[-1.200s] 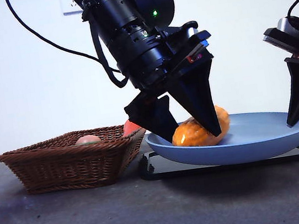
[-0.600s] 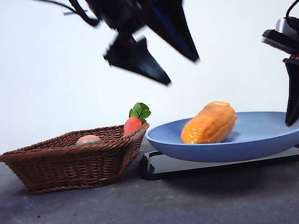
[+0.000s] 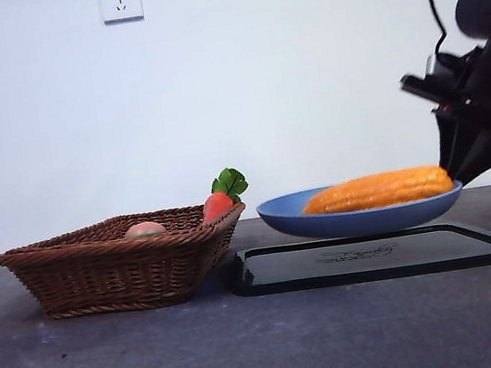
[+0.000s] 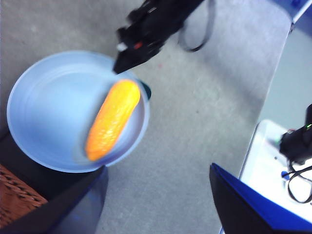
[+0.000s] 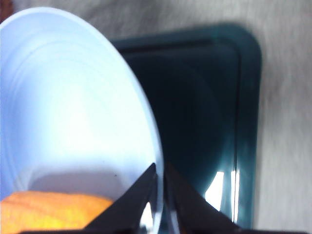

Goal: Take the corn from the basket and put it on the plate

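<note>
The orange-yellow corn lies lengthwise in the light-blue plate. The plate hangs level a little above the black tray. My right gripper holds the plate at its right edge. In the right wrist view that gripper is shut on the plate's rim, with the corn close beside it. My left gripper is open and empty, high above the plate and corn. The brown wicker basket stands at the left.
A red-orange carrot with green leaves and a small peach-pink item lie in the basket. The tray sits on the grey table just right of the basket. A wall socket is on the white wall behind.
My left gripper let go of the corn and rose out of the front view. My right gripper moved the plate away from the front camera, and the corn now lies flat along it.
</note>
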Tool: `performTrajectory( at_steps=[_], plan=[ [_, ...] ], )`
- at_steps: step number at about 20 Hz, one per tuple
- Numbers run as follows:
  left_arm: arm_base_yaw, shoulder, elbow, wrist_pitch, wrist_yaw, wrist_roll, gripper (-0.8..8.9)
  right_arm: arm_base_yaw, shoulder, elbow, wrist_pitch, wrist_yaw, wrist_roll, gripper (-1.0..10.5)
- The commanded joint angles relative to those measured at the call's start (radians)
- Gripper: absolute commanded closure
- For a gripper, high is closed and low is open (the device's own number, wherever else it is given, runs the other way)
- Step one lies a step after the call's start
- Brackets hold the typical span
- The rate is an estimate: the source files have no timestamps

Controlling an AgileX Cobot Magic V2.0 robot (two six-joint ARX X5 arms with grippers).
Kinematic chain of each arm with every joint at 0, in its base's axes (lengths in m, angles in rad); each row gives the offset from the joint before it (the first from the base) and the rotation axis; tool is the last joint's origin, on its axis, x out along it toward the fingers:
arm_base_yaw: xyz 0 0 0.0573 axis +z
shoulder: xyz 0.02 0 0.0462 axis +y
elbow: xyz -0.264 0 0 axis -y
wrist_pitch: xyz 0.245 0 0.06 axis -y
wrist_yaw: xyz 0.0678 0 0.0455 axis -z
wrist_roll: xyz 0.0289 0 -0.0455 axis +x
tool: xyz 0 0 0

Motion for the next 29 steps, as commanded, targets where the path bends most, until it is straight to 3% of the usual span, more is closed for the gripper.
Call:
performTrajectory(
  at_steps=[1,11,15,18,23,29],
  plan=[
    [-0.004,-0.021,0.023,0.004,0.000,-0.012,4.75,0.002,0.080,0.061,0.003,-0.006,-0.008,9.5],
    [-0.003,-0.039,0.023,-0.003,0.000,-0.026,4.75,0.004,0.185,0.098,0.017,-0.008,-0.028,9.4],
    [0.006,-0.039,0.023,-0.011,0.000,-0.026,4.75,0.006,0.179,0.098,-0.012,-0.008,-0.050,7.5],
    [0.008,-0.039,0.023,-0.011,0.000,-0.026,4.75,0.002,0.142,0.098,-0.035,-0.006,-0.050,7.1],
    [0.008,-0.039,0.023,-0.011,0.000,-0.026,4.75,-0.016,-0.042,0.098,-0.138,0.056,-0.086,7.1],
    [0.012,-0.039,0.023,-0.014,0.000,-0.026,4.77,0.028,-0.373,0.098,-0.346,0.045,-0.174,7.1]
  ],
)
